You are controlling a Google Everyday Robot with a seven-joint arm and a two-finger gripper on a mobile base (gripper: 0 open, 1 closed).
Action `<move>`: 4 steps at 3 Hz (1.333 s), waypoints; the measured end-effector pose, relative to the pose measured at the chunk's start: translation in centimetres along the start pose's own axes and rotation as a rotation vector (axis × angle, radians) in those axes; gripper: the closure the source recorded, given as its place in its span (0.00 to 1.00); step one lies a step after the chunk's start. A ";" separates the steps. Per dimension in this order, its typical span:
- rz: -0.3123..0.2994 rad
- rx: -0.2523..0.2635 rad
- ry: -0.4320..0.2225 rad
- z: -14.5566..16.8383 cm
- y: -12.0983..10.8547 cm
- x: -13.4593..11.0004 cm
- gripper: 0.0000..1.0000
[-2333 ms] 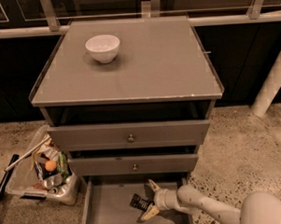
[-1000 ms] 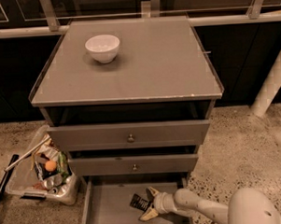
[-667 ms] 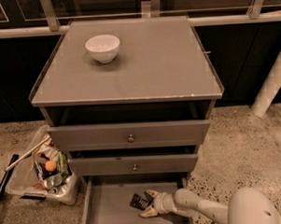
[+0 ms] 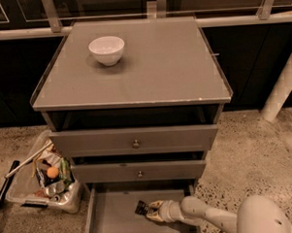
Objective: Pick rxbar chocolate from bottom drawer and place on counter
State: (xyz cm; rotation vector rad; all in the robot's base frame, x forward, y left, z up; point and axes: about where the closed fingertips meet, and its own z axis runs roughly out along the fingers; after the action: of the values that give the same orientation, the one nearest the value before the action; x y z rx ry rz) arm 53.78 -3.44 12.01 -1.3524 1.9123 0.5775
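The bottom drawer (image 4: 116, 221) is pulled out at the foot of the grey cabinet, its flat floor showing. The rxbar chocolate (image 4: 142, 208), a small black wrapped bar, sits in the drawer near its middle back. My gripper (image 4: 151, 211) reaches in from the right on a white arm, and its tip is right at the bar, touching its right end. The counter (image 4: 153, 64) is the flat grey cabinet top above, with a white bowl (image 4: 106, 49) at its back left.
Two upper knobbed drawers (image 4: 135, 143) stand slightly out above the bottom drawer. A clear bin of trash (image 4: 44, 178) sits on the floor left of the cabinet. A white post (image 4: 283, 90) leans at the right. Speckled floor lies around.
My gripper has moved down in the drawer and closed in on the black bar. The bar has stayed in about the same place.
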 end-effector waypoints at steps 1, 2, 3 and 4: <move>0.000 0.000 0.000 0.0 0.0 0.0 0.98; 0.000 0.000 0.000 0.0 0.0 0.0 0.87; 0.000 0.000 0.000 0.0 0.0 0.0 0.63; 0.000 0.000 0.000 0.0 0.0 0.0 0.39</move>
State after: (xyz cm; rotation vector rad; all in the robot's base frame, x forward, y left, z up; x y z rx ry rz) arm 53.78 -3.43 12.01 -1.3524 1.9123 0.5778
